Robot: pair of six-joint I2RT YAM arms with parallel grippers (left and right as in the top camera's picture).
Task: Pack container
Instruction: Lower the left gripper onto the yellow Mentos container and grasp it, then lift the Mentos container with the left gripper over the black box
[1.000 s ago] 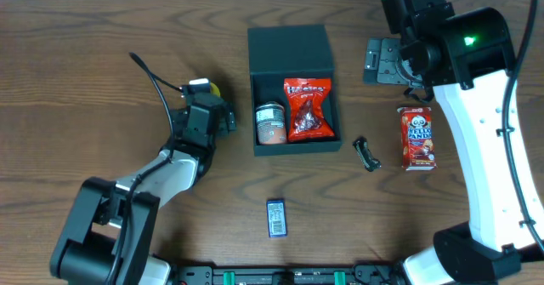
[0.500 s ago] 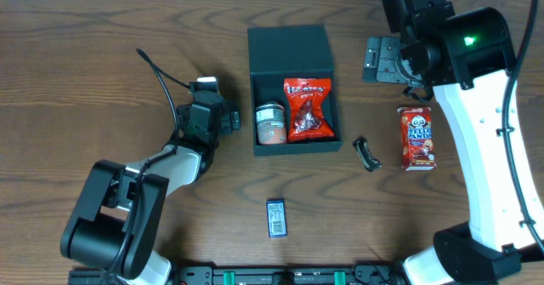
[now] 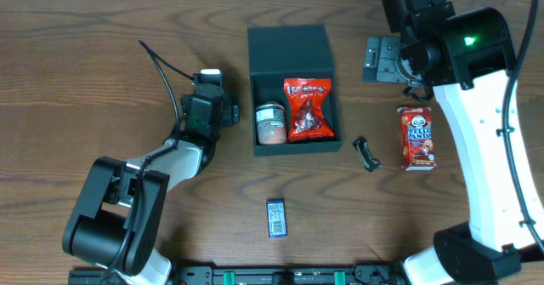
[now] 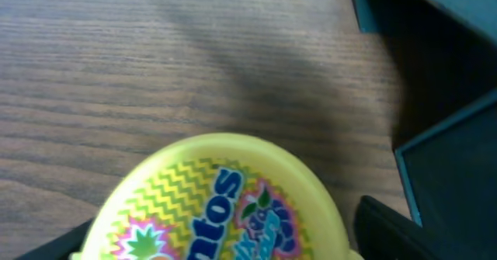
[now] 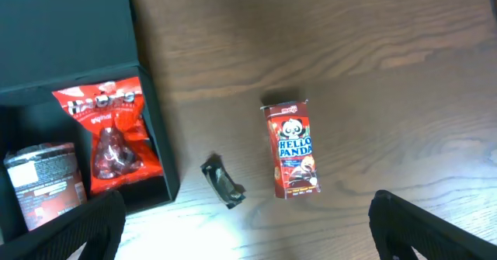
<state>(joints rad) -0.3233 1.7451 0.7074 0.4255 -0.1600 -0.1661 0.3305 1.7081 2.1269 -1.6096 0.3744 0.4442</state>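
Observation:
The dark teal container (image 3: 289,51) lies open mid-table, its lid (image 5: 62,19) flat behind the box. A can (image 3: 270,123) and a red snack pack (image 3: 308,109) lie inside. My left gripper (image 3: 206,88) is low, just left of the container (image 4: 450,27). A round yellow candy tub (image 4: 217,206) sits between its fingers (image 4: 388,229). Contact between the pads and the tub does not show. In the overhead view the gripper hides the tub. My right gripper (image 3: 384,59) hangs open, high above the table to the right of the container, with nothing in it (image 5: 248,229).
A red Hello Panda box (image 3: 416,137) (image 5: 293,149) lies at the right. A small dark wrapper (image 3: 366,154) (image 5: 224,183) lies between it and the container. A blue pack (image 3: 276,217) rests near the front edge.
The left arm has slid toward the back of the table, over the yellow tub, so the tub no longer shows from overhead. Its fingers have narrowed. The right arm has not moved.

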